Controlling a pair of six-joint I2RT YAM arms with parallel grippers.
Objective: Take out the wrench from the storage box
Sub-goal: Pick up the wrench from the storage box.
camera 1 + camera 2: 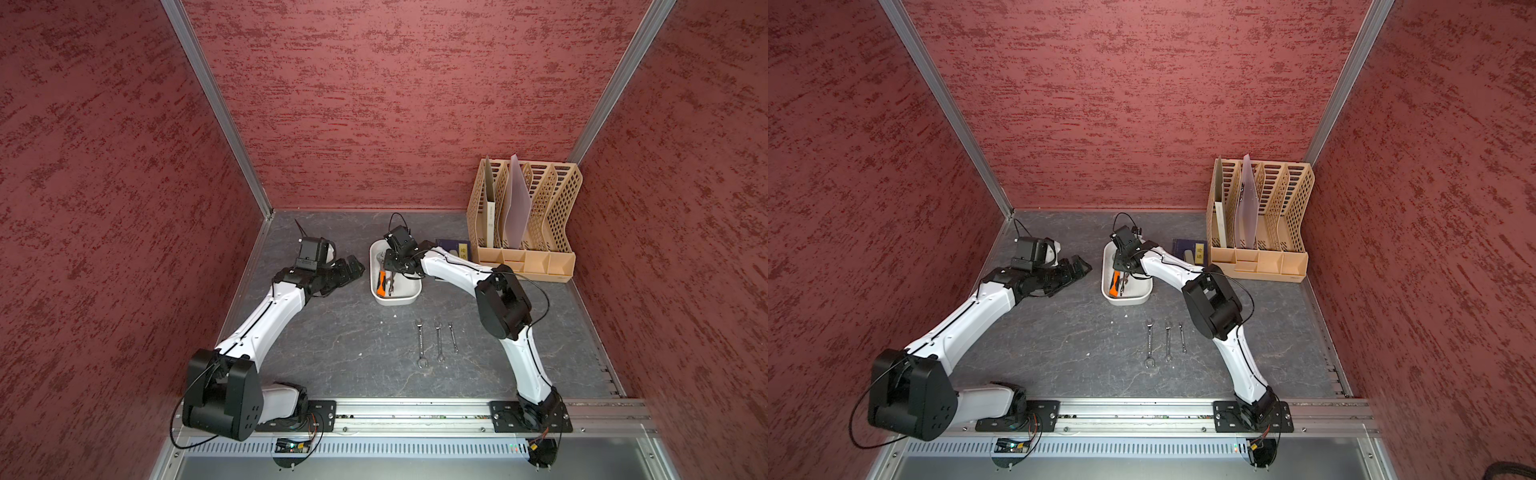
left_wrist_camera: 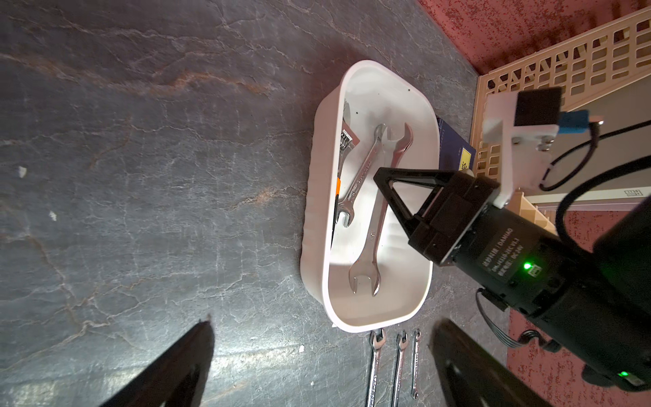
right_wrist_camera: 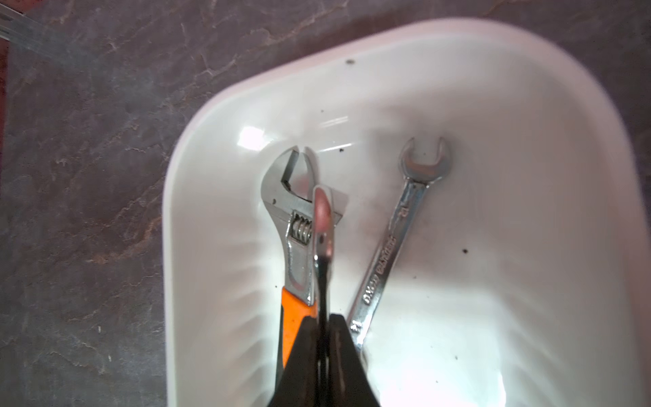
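Your right gripper (image 2: 379, 176) is clamped shut across the shank of the large silver double open-end wrench (image 2: 372, 230), which runs lengthwise inside the shallow white plastic storage box (image 2: 315, 218); the grip sits nearer the far head, so expect the near head to droop on a straight-up lift.

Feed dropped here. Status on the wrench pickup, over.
Left gripper open, beside shallow white plastic tray. Right gripper shut on large silver open-end wrench, inside tray. Orange-handled adjustable wrench and smaller silver wrench close alongside.
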